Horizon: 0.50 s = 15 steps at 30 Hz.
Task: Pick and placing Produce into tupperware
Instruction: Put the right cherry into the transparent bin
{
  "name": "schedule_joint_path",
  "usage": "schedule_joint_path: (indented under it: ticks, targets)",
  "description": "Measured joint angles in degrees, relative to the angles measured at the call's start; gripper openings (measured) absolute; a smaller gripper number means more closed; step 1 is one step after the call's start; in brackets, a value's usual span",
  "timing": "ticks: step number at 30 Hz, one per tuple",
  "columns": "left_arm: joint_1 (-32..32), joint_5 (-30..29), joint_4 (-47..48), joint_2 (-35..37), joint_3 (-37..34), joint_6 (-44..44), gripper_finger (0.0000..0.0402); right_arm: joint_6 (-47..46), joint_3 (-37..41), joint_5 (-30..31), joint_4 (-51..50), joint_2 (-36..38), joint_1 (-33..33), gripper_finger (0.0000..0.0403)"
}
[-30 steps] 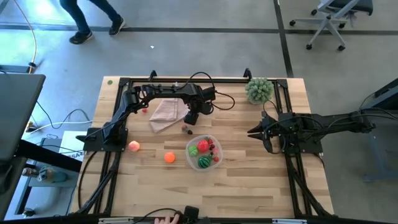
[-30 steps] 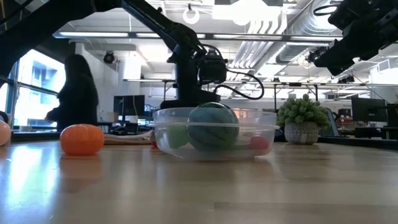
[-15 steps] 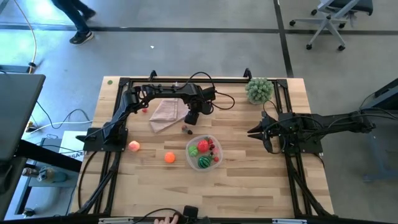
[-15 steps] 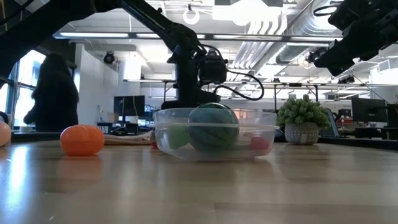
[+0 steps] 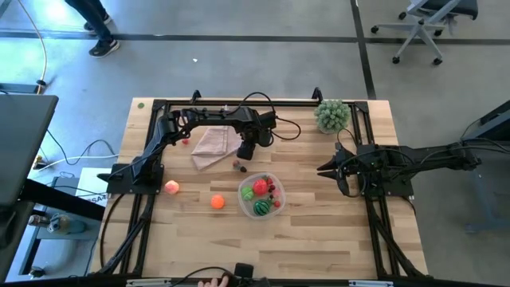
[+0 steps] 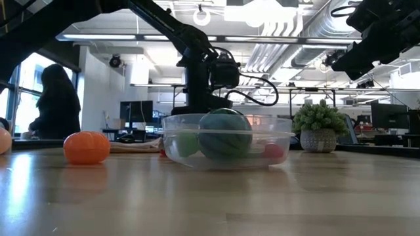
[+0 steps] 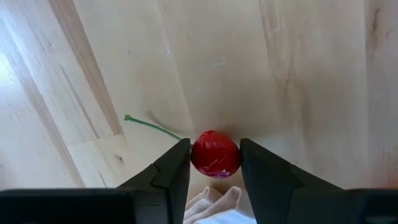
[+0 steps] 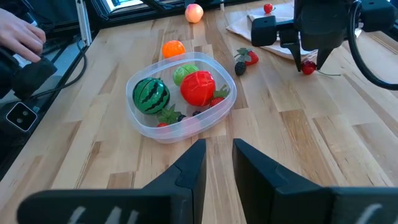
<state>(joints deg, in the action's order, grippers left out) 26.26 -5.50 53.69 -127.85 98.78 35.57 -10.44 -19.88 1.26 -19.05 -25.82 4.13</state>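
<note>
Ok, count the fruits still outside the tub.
6: peach and orange on the table left of the tub; strawberry and dark berry between tub and pink cloth; small red berry by the cloth; cherry within the left gripper. Others may be hidden.

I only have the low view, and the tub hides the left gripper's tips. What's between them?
Observer: A red cherry. The left gripper has a finger against each side of it.
Operator: Is it off the wood?
Observer: It doesn't look so. It seems to rest on the table, with its green stem lying flat.
Operator: Anything else outside the tupperware that I can't see?
Observer: Two berries lie together on the wood between the pink cloth and the tub.
</note>
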Motion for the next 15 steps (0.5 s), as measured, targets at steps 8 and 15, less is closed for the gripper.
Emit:
schedule_joint_path:
  ticks: [8,15]
  targets:
    - [0.0,-0.2,-0.2,0.0,0.0,0.0,0.0116,0.0,0.0,0.0,0.0,0.0,0.0,0.0068]
    - [0.0,-0.2,0.1,0.0,0.0,0.0,0.0117,0.0,0.0,0.0,0.0,0.0,0.0,0.0068]
